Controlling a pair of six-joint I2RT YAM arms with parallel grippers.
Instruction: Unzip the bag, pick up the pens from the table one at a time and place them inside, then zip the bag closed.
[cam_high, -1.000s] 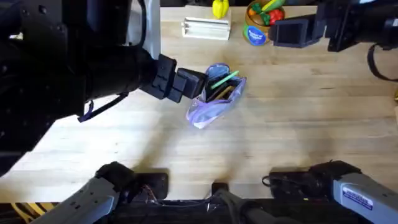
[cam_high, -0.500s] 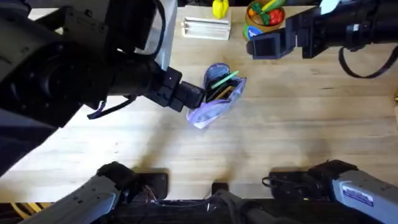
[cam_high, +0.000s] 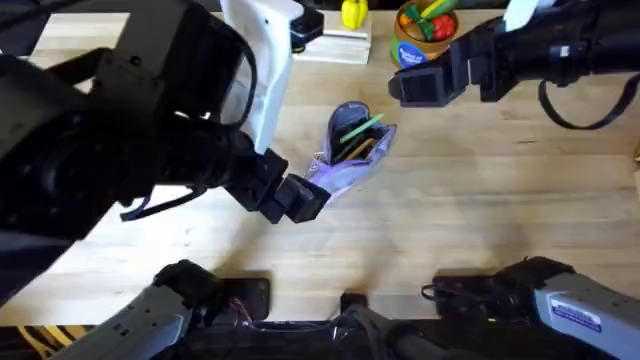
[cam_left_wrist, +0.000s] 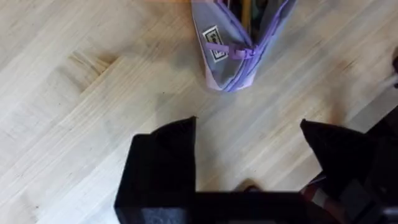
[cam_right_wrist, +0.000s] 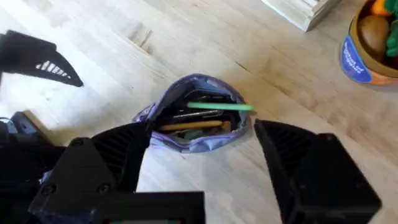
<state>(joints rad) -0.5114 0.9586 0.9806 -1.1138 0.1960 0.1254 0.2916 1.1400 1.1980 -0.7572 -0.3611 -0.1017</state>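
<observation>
purple pencil pouch (cam_high: 350, 150) lies on the wooden table (cam_high: 480, 200) around the middle, nearer the far edge, mouth gaping open at its far end, zipper not closed. green pen (cam_high: 361, 127) sticks out of the open mouth, yellow-tan pen (cam_right_wrist: 189, 126) lies inside beside dark items. small label (cam_left_wrist: 214, 42) sits on the closed near end by the zipper pull. left gripper (cam_high: 300, 197) sits just beside the pouch's near end, fingers spread apart, grasping nothing, bare wood between them in the left wrist view. right gripper (cam_high: 420, 85) hovers over the far side near the blue tub of toy food (cam_high: 420, 35), fingers parted wide and empty, pouch mouth seen between them in the right wrist view. white slatted box lies at the far edge.
</observation>
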